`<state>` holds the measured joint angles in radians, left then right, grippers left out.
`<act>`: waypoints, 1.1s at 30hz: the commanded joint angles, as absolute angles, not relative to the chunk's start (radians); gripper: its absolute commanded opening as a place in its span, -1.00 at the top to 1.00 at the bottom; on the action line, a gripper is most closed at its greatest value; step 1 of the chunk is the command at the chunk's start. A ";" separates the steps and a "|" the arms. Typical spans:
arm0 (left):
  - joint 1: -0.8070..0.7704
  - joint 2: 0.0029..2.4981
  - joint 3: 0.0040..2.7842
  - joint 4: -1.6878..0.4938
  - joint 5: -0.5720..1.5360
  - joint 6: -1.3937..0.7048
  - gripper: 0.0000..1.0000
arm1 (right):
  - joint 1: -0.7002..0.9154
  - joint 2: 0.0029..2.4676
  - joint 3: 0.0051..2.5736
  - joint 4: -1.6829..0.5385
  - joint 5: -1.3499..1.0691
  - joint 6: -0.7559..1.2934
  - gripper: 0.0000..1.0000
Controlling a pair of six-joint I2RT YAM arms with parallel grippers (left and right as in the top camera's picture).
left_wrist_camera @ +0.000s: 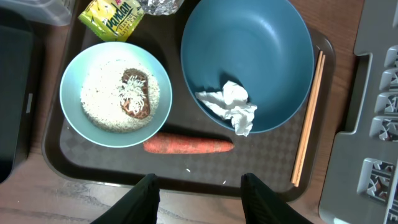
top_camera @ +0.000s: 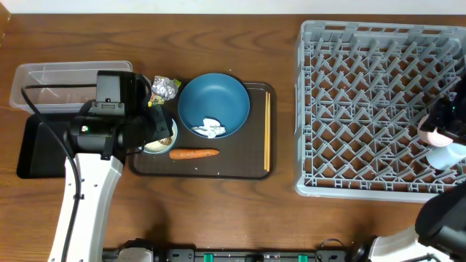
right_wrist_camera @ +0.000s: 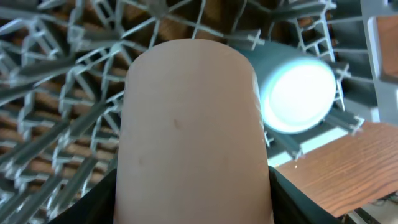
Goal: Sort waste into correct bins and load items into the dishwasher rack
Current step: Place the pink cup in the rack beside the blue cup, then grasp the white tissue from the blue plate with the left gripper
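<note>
Grey plastic lattice, the big square dishwasher rack (top_camera: 300, 116), is filling the right of the overhead view. The right gripper (top_camera: 439, 129) is hanging over its right side, clamping a pinkish-white cup (top_camera: 435, 135). A light-blue cup (top_camera: 448, 155) is lying just beside it in the rack. The left arm is sitting over the dark brown serving tray (top_camera: 240, 164), near the clear plastic tub (top_camera: 44, 76) and the shallow black tray (top_camera: 33, 156).

Left wrist view: the left gripper (left_wrist_camera: 199, 199) is hovering partly open, touching nothing, just short of the orange carrot (left_wrist_camera: 188, 145). The small light-blue bowl (left_wrist_camera: 69, 115) is carrying white rice (left_wrist_camera: 99, 99) and a brown lump (left_wrist_camera: 138, 106). White crumpled tissue (left_wrist_camera: 231, 107) is lying in the large blue bowl (left_wrist_camera: 249, 50), and thin wooden chopsticks (left_wrist_camera: 308, 118) are lying along the tray's right edge.

Right wrist view: the pink cup is filling the frame, dark fingers (right_wrist_camera: 93, 199) pressing both flanks.
</note>
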<state>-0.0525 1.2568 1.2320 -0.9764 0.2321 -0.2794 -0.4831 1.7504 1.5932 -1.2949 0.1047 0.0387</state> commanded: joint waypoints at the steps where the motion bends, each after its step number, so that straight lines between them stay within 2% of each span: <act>1: -0.049 1.254 1.245 -0.979 0.219 -0.262 0.13 | -0.494 1.790 1.607 -1.272 0.141 0.056 0.30; 4: -0.049 1.254 1.245 -0.979 0.219 -0.262 0.13 | -0.494 1.820 1.607 -1.264 0.138 0.056 0.19; 5: -0.049 1.254 1.245 -0.979 0.219 -0.262 0.13 | -0.495 1.831 1.607 -1.264 0.133 0.055 0.04; 8: -0.049 1.254 1.245 -0.979 0.219 -0.262 0.13 | -0.494 1.852 1.607 -1.265 0.104 0.055 -0.59; 9: -0.049 1.254 1.245 -0.979 0.219 -0.262 0.12 | -0.494 1.855 1.607 -1.262 0.093 0.056 -0.70; 16: -0.049 1.254 1.245 -0.979 0.219 -0.262 0.07 | -0.492 1.848 1.608 -1.260 0.048 0.055 -0.65; 23: -0.049 1.263 1.245 -0.976 0.219 -0.262 0.03 | -0.471 1.728 1.610 -1.252 -0.206 0.027 -0.64; 27: -0.049 1.282 1.242 -0.974 0.219 -0.262 -0.02 | -0.406 1.615 1.610 -1.232 -0.350 0.002 -0.64; 33: -0.064 1.345 1.241 -0.933 0.227 -0.262 -0.05 | -0.240 1.497 1.610 -1.223 -0.367 -0.015 -0.72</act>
<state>-0.0547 1.3102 1.2320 -0.9474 0.2321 -0.2794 -0.2989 1.5208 1.5993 -1.2217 -0.3084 0.0132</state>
